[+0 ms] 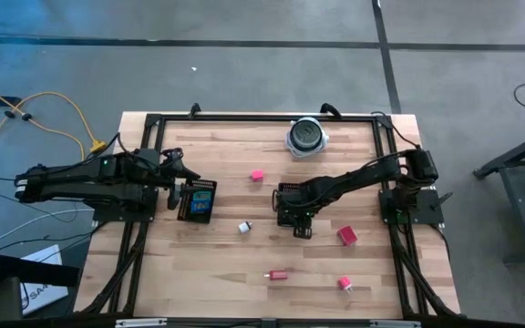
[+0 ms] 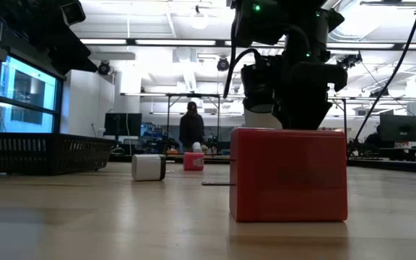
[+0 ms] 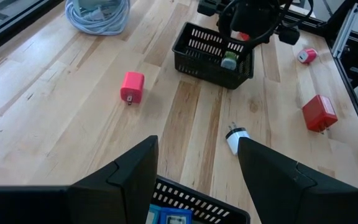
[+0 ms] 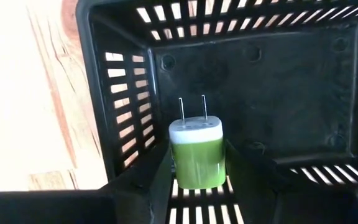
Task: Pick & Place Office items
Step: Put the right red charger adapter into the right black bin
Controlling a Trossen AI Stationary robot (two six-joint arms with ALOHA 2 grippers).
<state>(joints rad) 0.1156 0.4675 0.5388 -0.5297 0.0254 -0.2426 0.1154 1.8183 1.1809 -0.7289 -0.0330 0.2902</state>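
Green and white, the plug adapter sits between the right claw fingers, prongs forward, low inside the black mesh tray, placed for release. The left claw, spread, waits over another tray.

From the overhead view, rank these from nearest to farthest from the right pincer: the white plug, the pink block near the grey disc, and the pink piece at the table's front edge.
Right pincer is mid-table.
1. White plug, on its left-arm side.
2. Pink block, farther back.
3. Front-edge pink piece.
One and two are too close to call.
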